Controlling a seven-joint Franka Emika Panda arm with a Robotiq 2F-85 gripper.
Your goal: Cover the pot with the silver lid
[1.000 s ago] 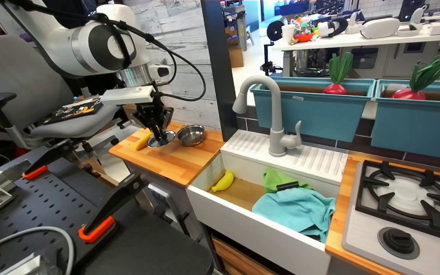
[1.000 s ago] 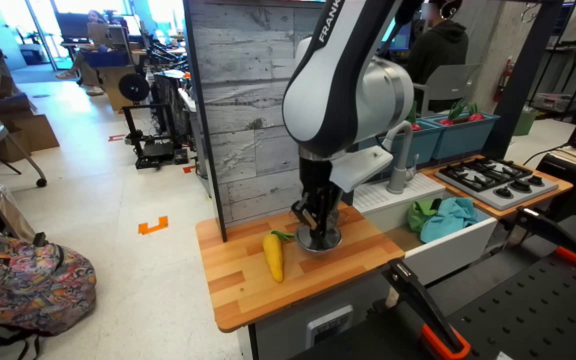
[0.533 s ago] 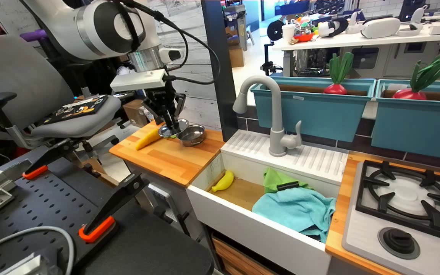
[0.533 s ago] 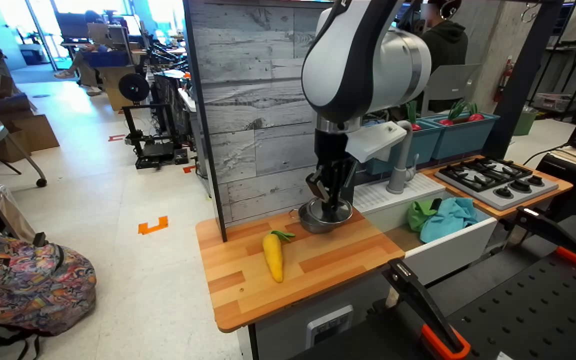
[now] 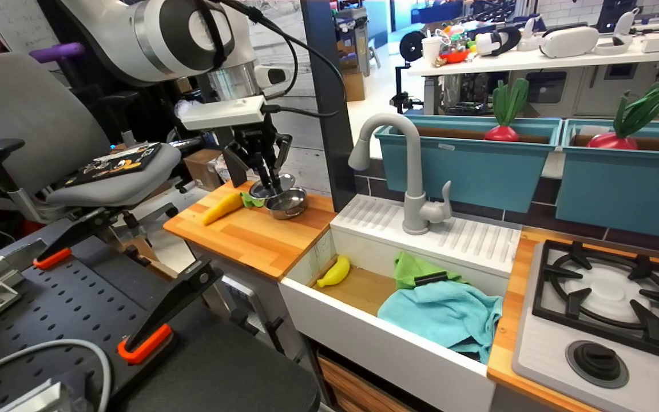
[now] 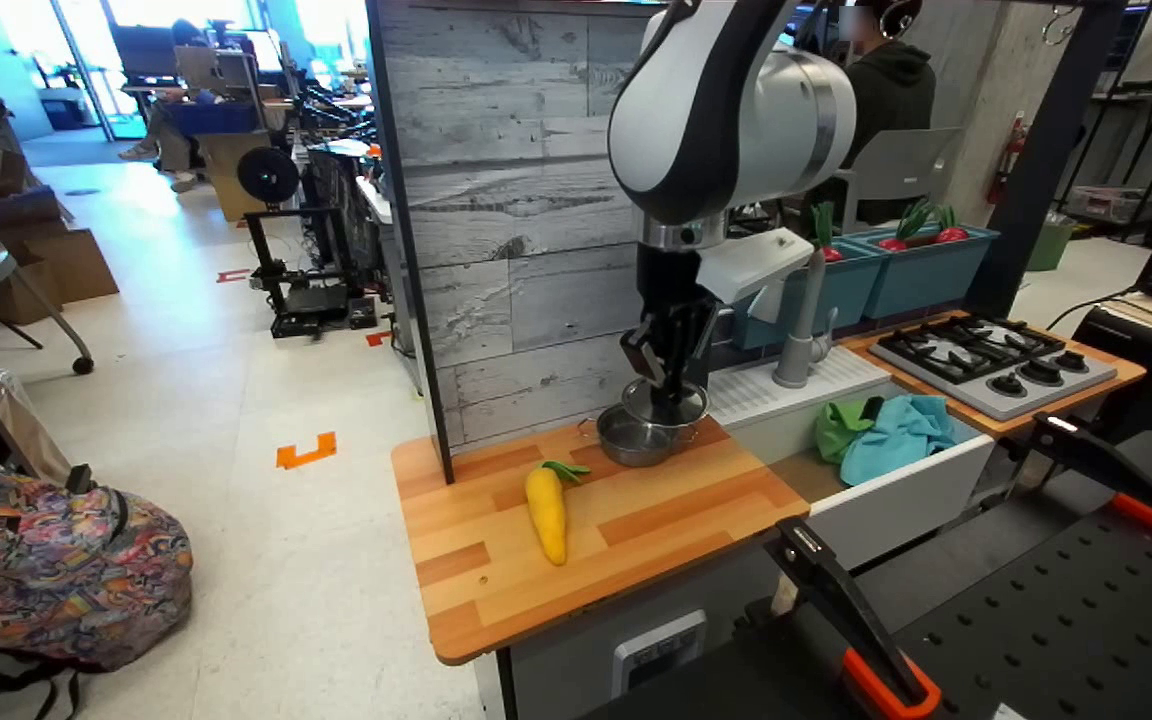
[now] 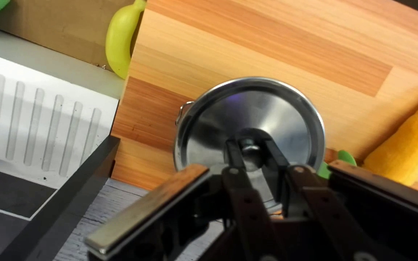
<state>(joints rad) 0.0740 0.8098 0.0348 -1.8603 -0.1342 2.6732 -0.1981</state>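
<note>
The shiny silver pot (image 5: 287, 207) stands on the wooden counter near the grey plank wall; it also shows in an exterior view (image 6: 629, 442), with its top open. My gripper (image 6: 671, 392) is shut on the knob of the silver lid (image 6: 641, 402) and holds it above the pot, partly overlapping its rim. In an exterior view, the lid (image 5: 257, 189) appears up and left of the pot's opening. In the wrist view, the gripper tips (image 7: 250, 146) pinch the lid's knob, and the lid (image 7: 209, 127) hides nearly all the pot; only a wire handle (image 7: 183, 111) shows.
A yellow carrot-shaped toy (image 6: 546, 510) with green leaves lies on the wooden counter (image 6: 636, 540). The white sink (image 5: 375, 343) holds a yellow banana (image 5: 336, 271) and cloths (image 5: 444, 312). The grey faucet (image 5: 414, 171) and the plank wall (image 6: 496, 250) stand close by.
My gripper has carried the lid from low over the counter beside the carrot toy toward the wall and the pot. Over the last half second it has risen slightly.
</note>
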